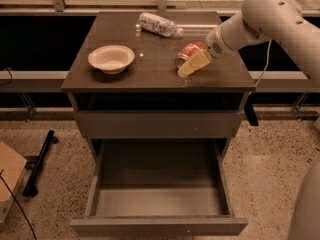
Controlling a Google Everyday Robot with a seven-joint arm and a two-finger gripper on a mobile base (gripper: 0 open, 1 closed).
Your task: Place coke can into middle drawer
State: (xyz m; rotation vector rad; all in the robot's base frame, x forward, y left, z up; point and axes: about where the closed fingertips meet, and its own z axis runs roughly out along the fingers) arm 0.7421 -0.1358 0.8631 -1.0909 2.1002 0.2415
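Note:
The coke can lies on its side on the cabinet top, right of centre. My gripper reaches in from the right and sits low over the can's near side, pointing down-left, right against it. The middle drawer is pulled wide open below, with its pale floor bare and nothing in it.
A white bowl stands on the left of the top. A clear plastic bottle lies at the back. A shut flat drawer front is above the open drawer. A black bar and a cardboard piece lie on the floor at left.

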